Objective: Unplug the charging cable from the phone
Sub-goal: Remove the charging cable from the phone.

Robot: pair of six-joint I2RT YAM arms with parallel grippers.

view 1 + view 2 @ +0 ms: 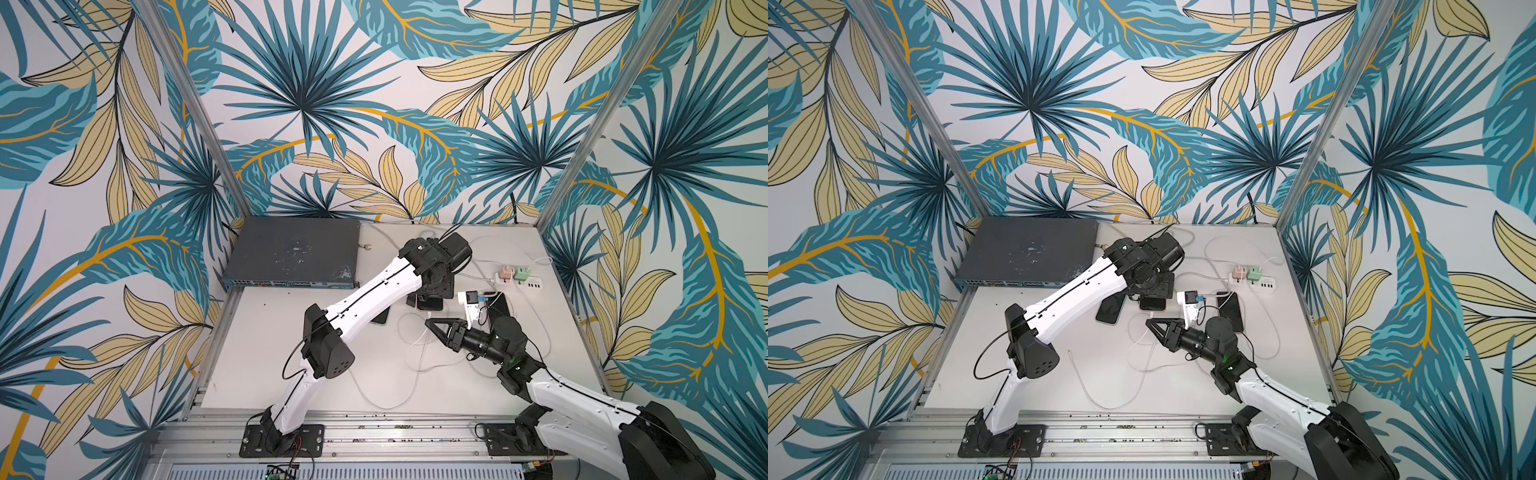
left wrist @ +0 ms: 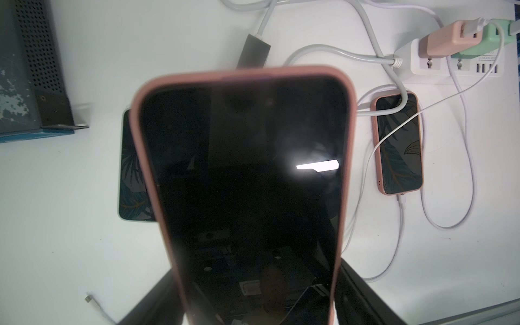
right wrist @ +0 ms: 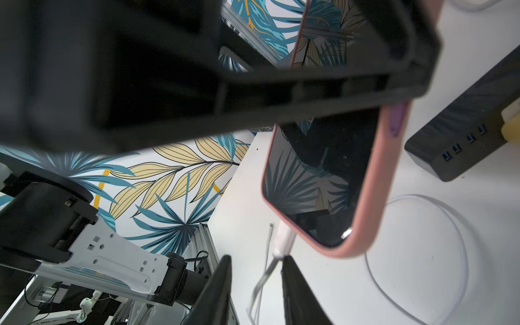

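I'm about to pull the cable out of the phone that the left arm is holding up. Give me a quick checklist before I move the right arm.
1. Phone hold: ok, left gripper is shut on the pink-cased phone, lifted off the table.
2. Line-up: ok, the jaws of the right gripper straddle the cable just below the white plug.
3. Right jaws clamped: not ok, a gap shows beside the cable.
4. Grip on the plug body, not the thin cable: not ok.
5. Cable slack: ok, loose loops lie on the table.
6. Plug out: not ok, it is seated.
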